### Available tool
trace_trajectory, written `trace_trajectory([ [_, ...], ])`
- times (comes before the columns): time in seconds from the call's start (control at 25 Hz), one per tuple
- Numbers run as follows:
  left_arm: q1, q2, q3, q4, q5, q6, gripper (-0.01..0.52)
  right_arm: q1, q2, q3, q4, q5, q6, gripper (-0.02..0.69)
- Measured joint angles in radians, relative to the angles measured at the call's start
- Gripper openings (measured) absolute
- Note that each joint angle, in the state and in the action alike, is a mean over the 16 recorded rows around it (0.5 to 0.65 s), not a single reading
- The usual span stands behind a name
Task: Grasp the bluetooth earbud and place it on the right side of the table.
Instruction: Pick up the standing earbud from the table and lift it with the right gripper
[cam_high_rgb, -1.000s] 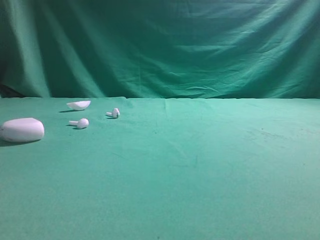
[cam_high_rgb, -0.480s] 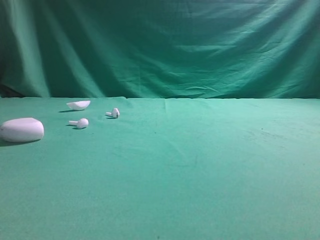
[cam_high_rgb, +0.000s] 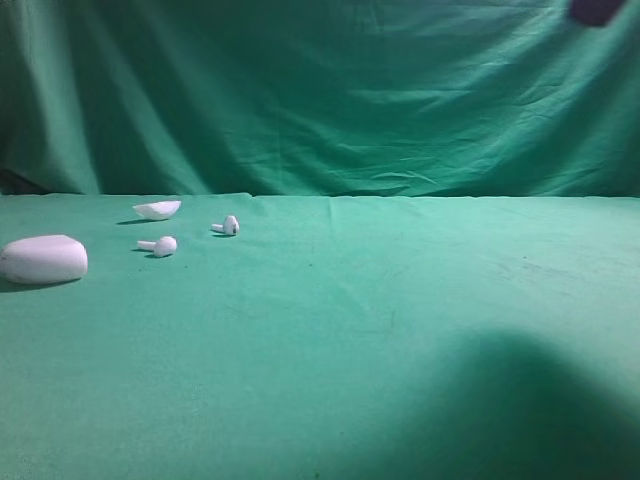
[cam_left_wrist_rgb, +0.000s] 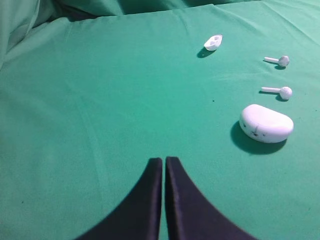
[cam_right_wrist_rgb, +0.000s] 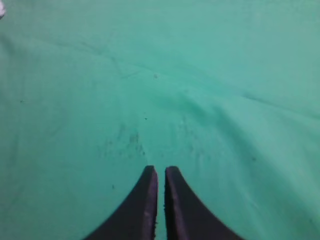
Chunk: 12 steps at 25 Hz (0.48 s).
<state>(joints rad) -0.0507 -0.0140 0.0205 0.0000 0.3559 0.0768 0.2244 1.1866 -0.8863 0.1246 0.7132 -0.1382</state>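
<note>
The bluetooth earbud (cam_high_rgb: 230, 226), white with a greyish spot on its head, lies at the far left of the green table (cam_high_rgb: 400, 300); the left wrist view shows the earbud (cam_left_wrist_rgb: 282, 61) too. My left gripper (cam_left_wrist_rgb: 163, 160) is shut and empty, well short of it over bare cloth. My right gripper (cam_right_wrist_rgb: 160, 169) hangs shut over bare, faintly stained cloth with nothing between its fingers. Only a dark part of the right arm (cam_high_rgb: 595, 10) shows in the exterior view's top right corner.
A plain white twin earbud (cam_high_rgb: 160, 246) lies beside the big oval white case (cam_high_rgb: 43, 259), and a small white shell piece (cam_high_rgb: 158, 210) sits behind them. A broad shadow (cam_high_rgb: 520, 410) covers the table's near right. Green drape hangs behind.
A dark part of the right arm has come into the top right corner, and a broad shadow has spread over the near right of the table. The earbuds and case have not moved.
</note>
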Motion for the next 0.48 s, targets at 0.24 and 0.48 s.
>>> trace_trajectory([
  [0.24, 0.0, 0.0, 0.0, 0.0, 0.0, 0.0, 0.0, 0.127, 0.306, -0.311, -0.004, 0.171, -0.074, 0.048],
  [0.48, 0.0, 0.0, 0.0, 0.0, 0.0, 0.0, 0.0, 0.254, 0.553, -0.579, -0.019, 0.233, -0.09, 0.06],
])
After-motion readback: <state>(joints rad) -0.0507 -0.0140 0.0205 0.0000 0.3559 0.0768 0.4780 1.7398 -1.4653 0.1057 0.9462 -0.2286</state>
